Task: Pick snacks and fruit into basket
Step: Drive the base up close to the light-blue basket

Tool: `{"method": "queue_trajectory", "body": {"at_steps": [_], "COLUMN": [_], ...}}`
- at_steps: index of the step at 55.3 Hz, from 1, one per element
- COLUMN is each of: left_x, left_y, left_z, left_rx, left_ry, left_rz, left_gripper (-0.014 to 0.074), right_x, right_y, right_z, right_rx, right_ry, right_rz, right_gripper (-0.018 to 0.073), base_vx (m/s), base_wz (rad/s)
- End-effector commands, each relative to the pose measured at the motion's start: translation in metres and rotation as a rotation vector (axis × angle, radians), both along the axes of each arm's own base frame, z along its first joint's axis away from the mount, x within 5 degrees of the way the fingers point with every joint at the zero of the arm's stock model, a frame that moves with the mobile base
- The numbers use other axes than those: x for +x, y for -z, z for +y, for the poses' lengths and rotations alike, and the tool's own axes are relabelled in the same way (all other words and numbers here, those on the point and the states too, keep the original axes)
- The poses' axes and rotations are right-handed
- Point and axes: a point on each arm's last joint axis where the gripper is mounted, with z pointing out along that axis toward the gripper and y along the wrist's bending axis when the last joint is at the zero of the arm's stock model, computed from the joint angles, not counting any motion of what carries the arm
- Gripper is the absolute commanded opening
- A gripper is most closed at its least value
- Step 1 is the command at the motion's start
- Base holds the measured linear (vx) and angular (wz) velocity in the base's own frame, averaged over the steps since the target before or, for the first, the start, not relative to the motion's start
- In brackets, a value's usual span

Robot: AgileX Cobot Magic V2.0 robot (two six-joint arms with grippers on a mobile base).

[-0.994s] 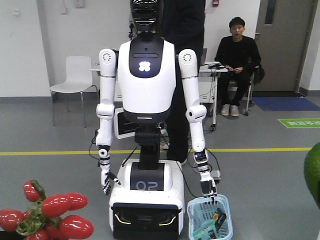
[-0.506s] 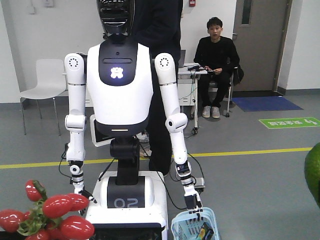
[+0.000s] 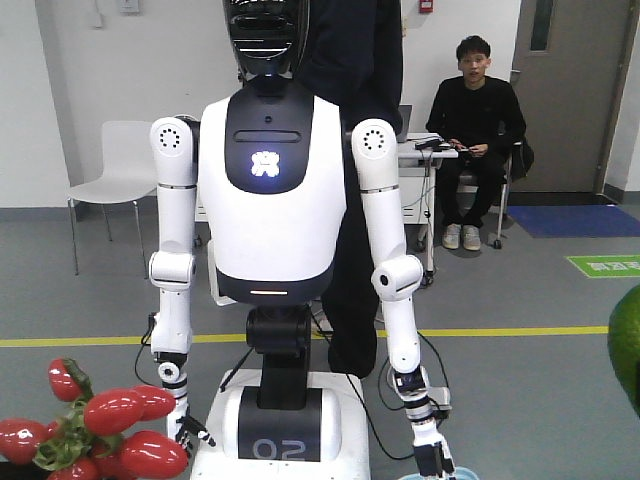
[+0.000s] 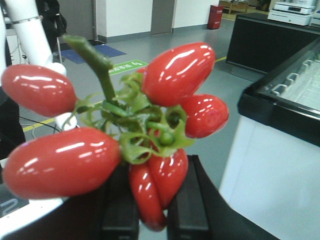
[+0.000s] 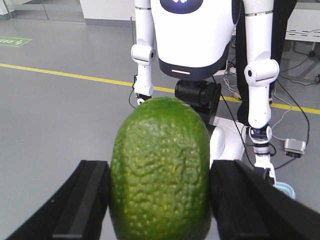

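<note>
the left gripper has its fingers closed on the red fruit cluster; the right gripper clamps the green avocado. compared with a moment ago, the white humanoid looms closer, and only the blue basket's rim shows.

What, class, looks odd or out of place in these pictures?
Nothing looks damaged or spilled. One oddity: the basket barely shows, held low by a white humanoid robot, while the left tool grips the red fruit cluster and the right tool the avocado.
</note>
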Motion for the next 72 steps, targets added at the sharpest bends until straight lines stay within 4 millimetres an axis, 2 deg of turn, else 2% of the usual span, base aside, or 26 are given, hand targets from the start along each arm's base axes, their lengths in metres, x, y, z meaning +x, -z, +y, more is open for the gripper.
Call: {"method": "queue_trajectory", "body": {"at_steps": [1,35,72], "left_x": [0.0009,0.0009,0.0009], "left_y": [-0.0095,-0.0095,-0.0095], "left_z": [0.0015,0.0015,0.0015], "left_rx": [0.008,0.008,0.008], "left_ry": [-0.020,-0.020,-0.020], "left_rz": [-0.039,-0.039,-0.039], "left_gripper": [0.0000,0.0000,0.0000], "right_x": [-0.0007,-0.0007,-0.0007], "right_y": [-0.0160,-0.0160,-0.0160], "right_z": [-0.0010,-0.0010,-0.0010], "right_rx": [0.026,0.026,0.026], "right_ry": [-0.013,-0.013,-0.013], "right_rz": [-0.113,-0.113,-0.113], "right_gripper": [-0.0007,-0.0007,-0.0007], "base_vx": [0.30,0.23,0.03], "base_wz": [0.14,0.08,-0.02]}}
